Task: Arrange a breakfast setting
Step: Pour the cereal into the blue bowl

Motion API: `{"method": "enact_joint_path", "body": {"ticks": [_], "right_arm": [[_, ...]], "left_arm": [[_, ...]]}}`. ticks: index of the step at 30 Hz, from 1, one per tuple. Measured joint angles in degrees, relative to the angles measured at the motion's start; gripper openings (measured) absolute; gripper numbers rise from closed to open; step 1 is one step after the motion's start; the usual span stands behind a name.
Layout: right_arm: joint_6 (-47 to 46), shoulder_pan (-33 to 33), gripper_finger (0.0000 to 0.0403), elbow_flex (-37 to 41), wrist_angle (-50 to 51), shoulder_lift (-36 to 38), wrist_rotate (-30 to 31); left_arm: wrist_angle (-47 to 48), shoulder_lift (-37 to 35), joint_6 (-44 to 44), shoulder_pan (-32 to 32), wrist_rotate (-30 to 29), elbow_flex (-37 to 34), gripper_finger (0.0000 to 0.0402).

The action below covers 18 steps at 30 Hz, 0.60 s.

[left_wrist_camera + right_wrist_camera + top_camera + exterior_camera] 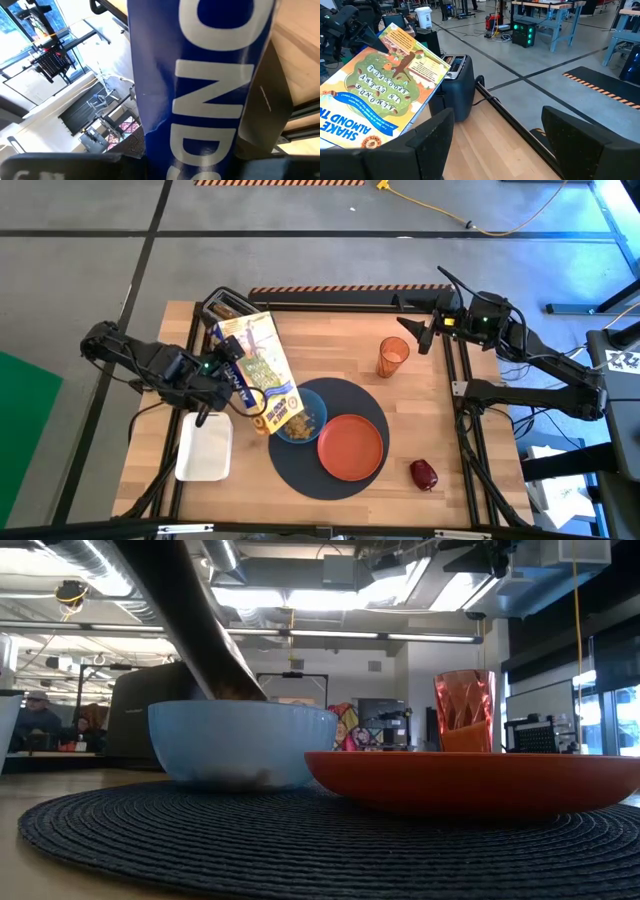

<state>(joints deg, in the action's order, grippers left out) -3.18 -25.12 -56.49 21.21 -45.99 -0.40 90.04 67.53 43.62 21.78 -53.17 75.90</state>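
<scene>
My left gripper (pixel 228 377) is shut on a blue and yellow cereal box (pixel 258 370), which slants down from the table's far left. The box's lower end (pixel 290 415) is over the blue bowl (pixel 305 420). The bowl stands beside the orange plate (pixel 351 447) on the round dark-grey mat (pixel 330 480). The translucent orange cup (pixel 392 356) stands on the wood beyond the mat, and the dark-red fruit (pixel 423 474) lies to the mat's right. My right gripper (pixel 512 145) hangs open at the far right, above the table near the cup, holding nothing. My left gripper pinches the cereal box about halfway along its length, coming at a downward slant from the table's left. The box's narrow blue side (pixel 200 100) faces back between the fingers, and one dark finger (pixel 265 100) lies against a broad face. The box is lifted clear and tilted, lower end in the bowl (pixel 235 690).
A white rectangular tray (pixel 205 448) lies at the near left, under my left arm. A black toaster (pixel 228 305) stands at the far left corner. A black rail (pixel 330 295) runs along the table's far edge. Bare wood shows right of the mat.
</scene>
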Motion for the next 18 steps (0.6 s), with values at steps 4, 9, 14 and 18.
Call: {"method": "enact_joint_path", "body": {"ticks": [4,9,14,18], "right_arm": [[0.02,0.00,0.0289,0.00,-0.02,0.01,0.00],[0.13,0.00,0.0289,0.00,-0.04,0.01,0.00],[0.41,0.00,0.0289,0.00,-0.04,0.01,0.00],[0.42,0.00,0.0289,0.00,-0.04,0.01,0.00]], "left_arm": [[0.02,0.00,-0.02,0.00,-0.58,0.00,0.0112],[0.04,0.00,-0.77,-0.02,-2.14,0.00,0.0112],[-0.01,0.00,-1.53,-0.02,-2.23,0.00,0.0112],[-0.02,0.00,-1.51,-0.02,-2.32,0.00,0.0112]]}}
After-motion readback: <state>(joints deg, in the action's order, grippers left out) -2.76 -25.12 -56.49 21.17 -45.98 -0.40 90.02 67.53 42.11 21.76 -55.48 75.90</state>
